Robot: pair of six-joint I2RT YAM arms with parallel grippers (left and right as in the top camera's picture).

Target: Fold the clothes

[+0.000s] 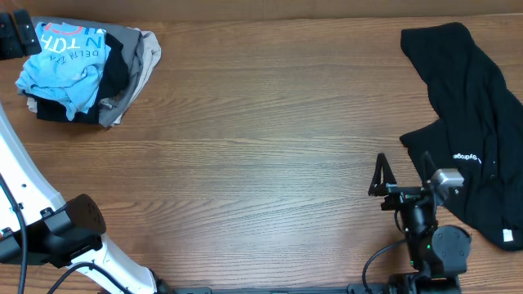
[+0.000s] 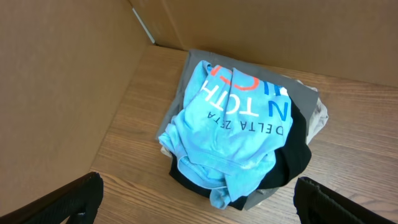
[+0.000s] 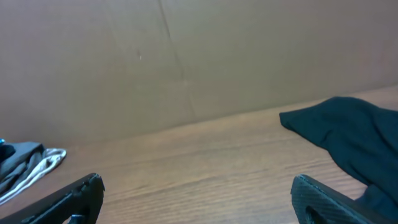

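Observation:
The sky-blue T-shirt (image 1: 65,57), crumpled and roughly folded, lies on top of a pile at the table's far left corner. Its white lettering and red-orange mark face up in the left wrist view (image 2: 230,130). My left gripper (image 1: 15,37) hovers just left of the pile. In the left wrist view it (image 2: 198,185) is open wide and empty, with the shirt well below the fingers. My right gripper (image 1: 381,175) is open and empty over bare table at the front right, also shown in the right wrist view (image 3: 198,182).
Black, grey and beige garments (image 1: 131,65) lie under the blue shirt. A large black T-shirt (image 1: 470,106) with small white text lies spread at the right, next to the right arm. A cardboard wall (image 2: 62,81) stands behind and left of the pile.

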